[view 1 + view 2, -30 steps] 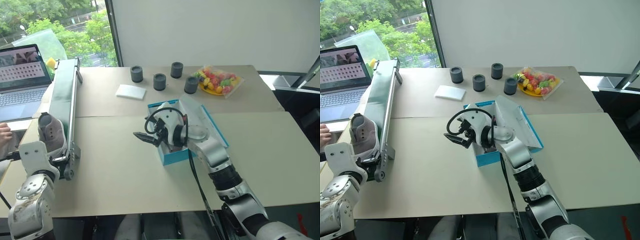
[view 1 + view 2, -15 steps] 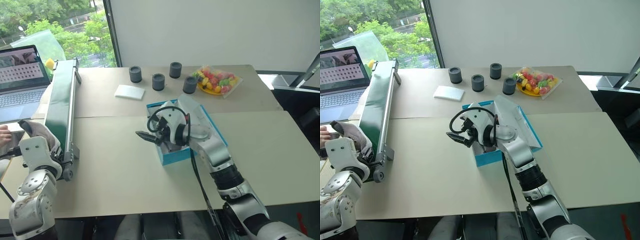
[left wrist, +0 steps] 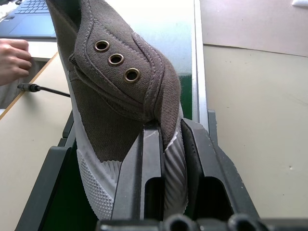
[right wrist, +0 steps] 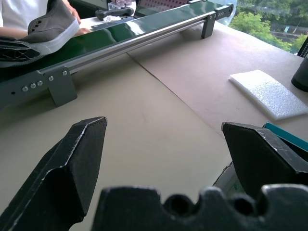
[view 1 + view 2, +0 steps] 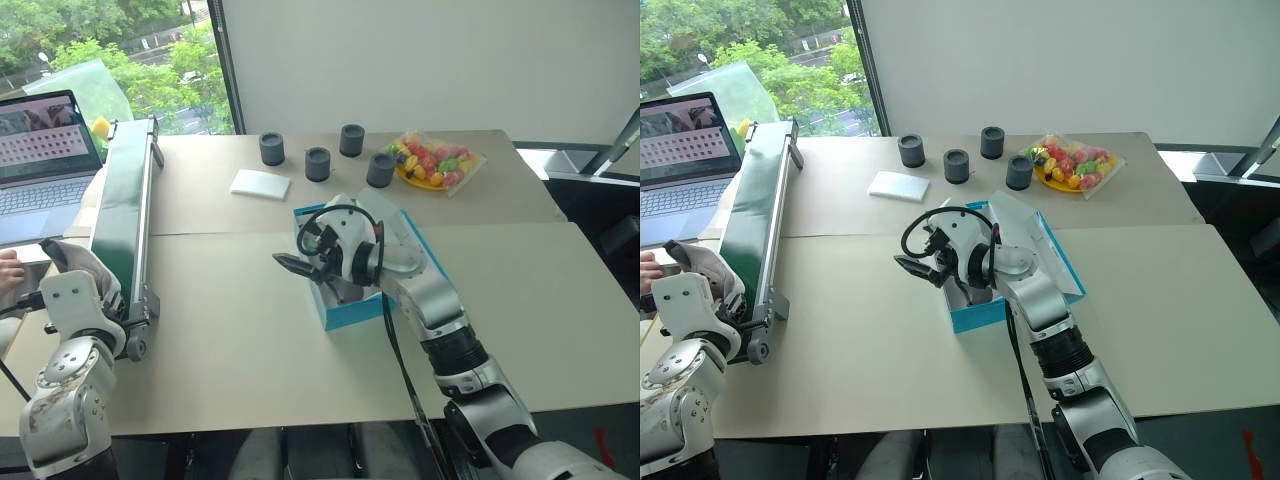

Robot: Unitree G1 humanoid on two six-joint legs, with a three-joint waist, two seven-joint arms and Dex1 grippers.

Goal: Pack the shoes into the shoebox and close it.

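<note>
On green conveyor belt (image 3: 187, 57), taupe shoe (image 3: 120, 101) with 3 brass eyelets, ribbed whitish sole.

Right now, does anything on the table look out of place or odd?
Nothing looks spilled or damaged. The one odd sight is the shoe: the left gripper is shut on it, pinching it at the edge of the green conveyor, apart from the open blue shoebox where the right gripper hangs open.

Green conveyor belt (image 5: 125, 215) along table's (image 5: 230, 360) left edge; laptop (image 5: 40, 160) beyond; four dark cups (image 5: 318, 163), white pad (image 5: 261, 183), candy bag (image 5: 437, 160) at rear.
</note>
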